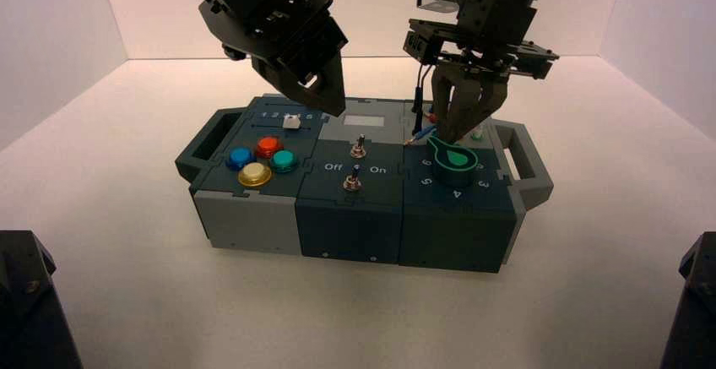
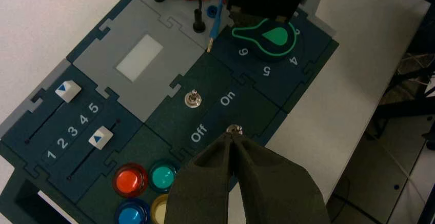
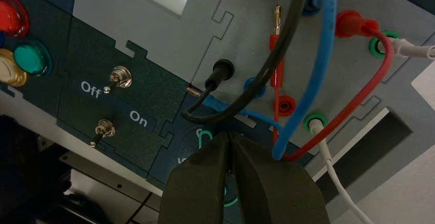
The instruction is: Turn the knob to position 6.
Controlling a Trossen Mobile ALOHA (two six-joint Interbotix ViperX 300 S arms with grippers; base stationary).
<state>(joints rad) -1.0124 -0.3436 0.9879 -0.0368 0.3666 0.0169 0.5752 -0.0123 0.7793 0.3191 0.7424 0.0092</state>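
one arm is doing the work here: your right gripper [image 1: 460,128] hangs directly over the knob [image 1: 456,162] on the box's right-hand module, fingertips down at the back edge of the green pointer top. in the right wrist view its jaws are pressed together with no gap, so they sit over the knob rather than around it. in the left wrist view the teardrop's narrow tip points away from the 6 [image 2: 243,52], toward the wire sockets, with the 5 [image 2: 267,70] next along the dial. so the turn looks not yet made, or at best unfinished; you'd still need to get a grip on the pointer and bring its tip round to the 6. your left gripper [image 1: 325,90] waits raised above the middle of the box, jaws also closed and holding nothing.
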